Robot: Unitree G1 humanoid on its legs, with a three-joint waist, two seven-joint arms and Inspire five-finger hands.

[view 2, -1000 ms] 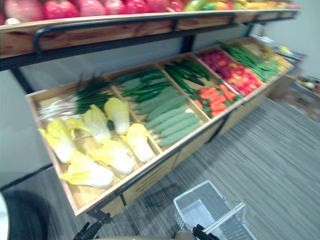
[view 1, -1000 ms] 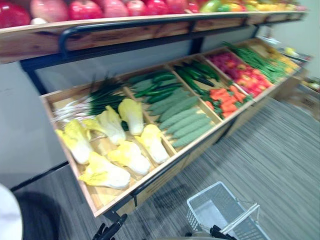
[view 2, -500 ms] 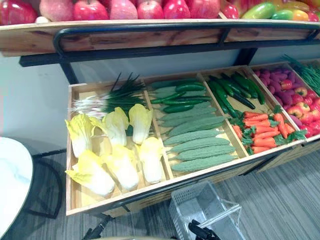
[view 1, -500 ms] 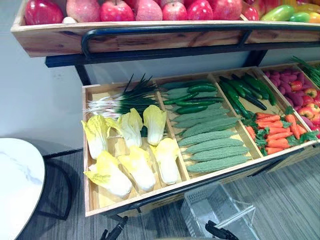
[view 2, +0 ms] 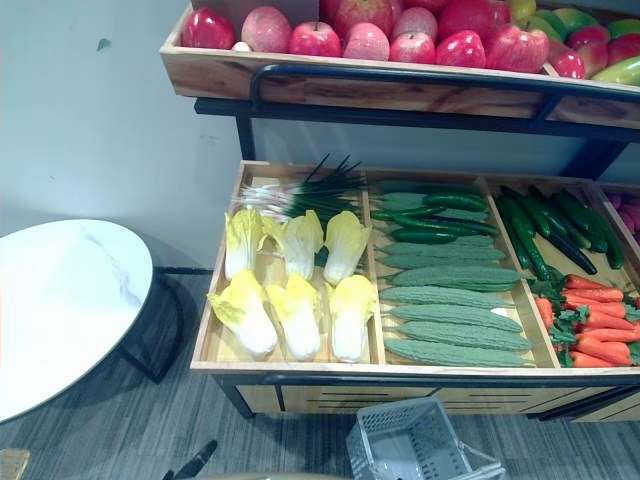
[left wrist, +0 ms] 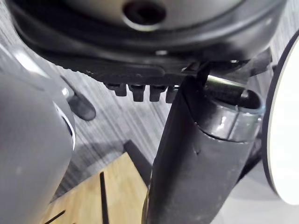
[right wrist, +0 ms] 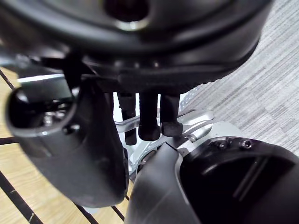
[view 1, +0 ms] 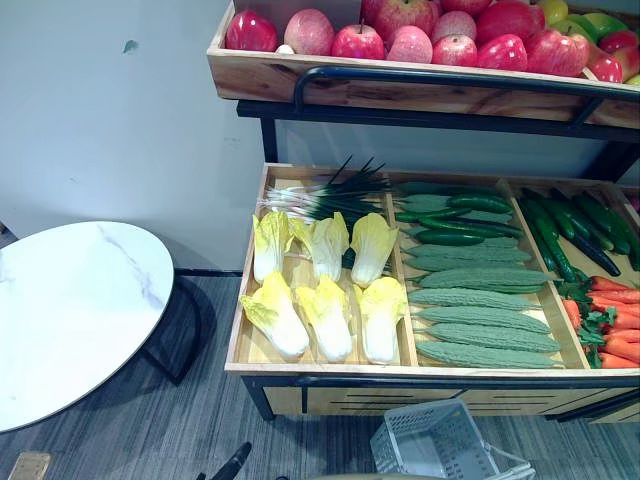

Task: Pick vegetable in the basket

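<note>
Cabbages point(view 1: 325, 315) lie well apart from right hand point(right wrist: 149, 116) gripping basket point(view 1: 405, 455).

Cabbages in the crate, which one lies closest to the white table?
The front-left cabbage; the other five lie farther right or behind it.

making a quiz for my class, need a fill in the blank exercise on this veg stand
1. On the top shelf lie red ___.
2. The round white table stands to the ___ of the cabbages.
3. The carrots at the right are ___ with green tops.
Missing words: apples; left; orange.
</note>
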